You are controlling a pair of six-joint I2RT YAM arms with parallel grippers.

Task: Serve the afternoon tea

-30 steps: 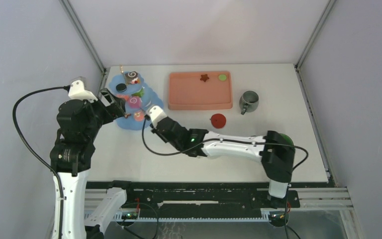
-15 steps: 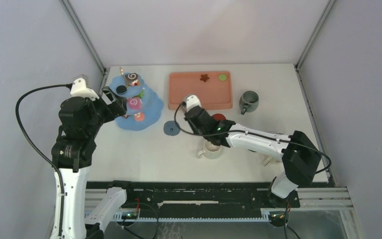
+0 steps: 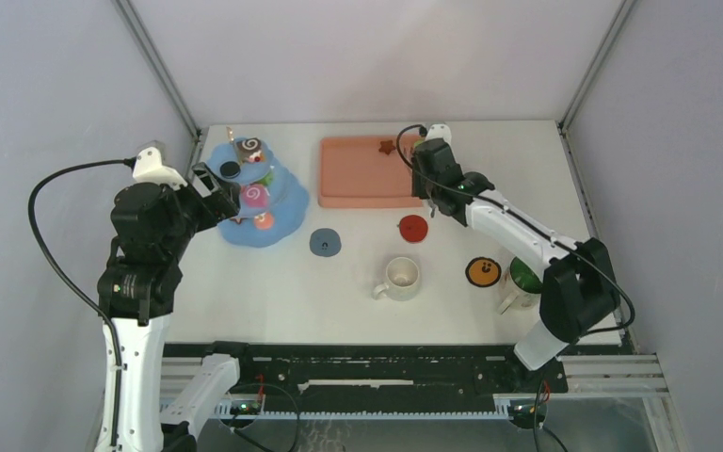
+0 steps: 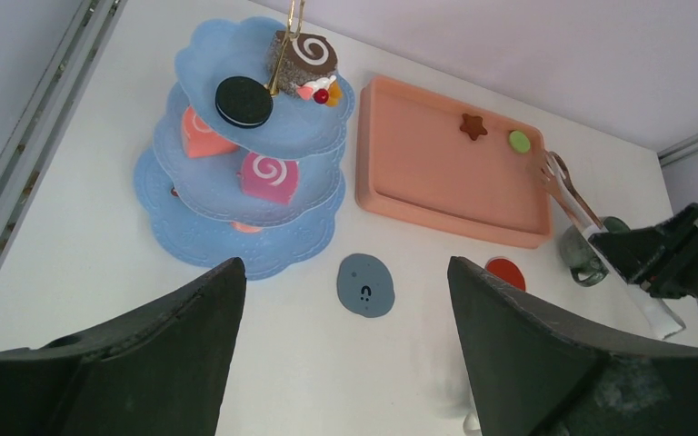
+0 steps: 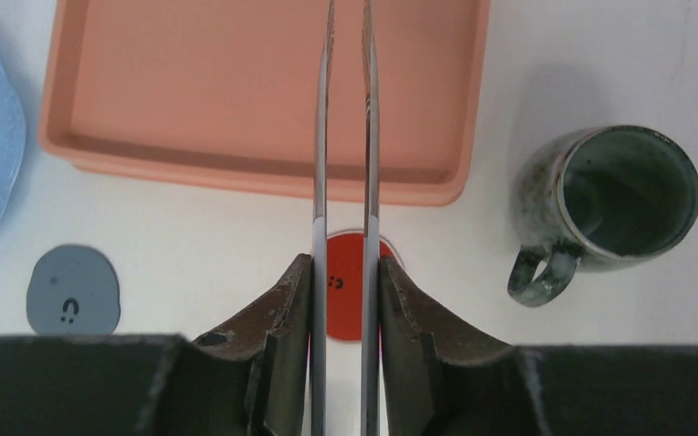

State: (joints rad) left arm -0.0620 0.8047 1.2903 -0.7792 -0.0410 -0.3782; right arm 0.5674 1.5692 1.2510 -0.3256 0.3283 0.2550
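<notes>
While the left tool (image 4: 341,272) hangs empty with its fingers spread wide near the blue three-tiered dessert tower (image 3: 287,205), the right tool (image 5: 345,277) is clamped on thin metal tongs (image 5: 322,136) above the near rim of the salmon-pink rectangular tray (image 3: 358,184). A pink swirl roll (image 4: 270,175) sits on the tower's middle tier. On the white table (image 3: 264,292), the grey mug (image 5: 613,204) stands just beside the tray's corner, the cream mug (image 3: 401,276) nearer the arms, and the green mug (image 3: 524,276) beside an orange round coaster (image 3: 482,271).
</notes>
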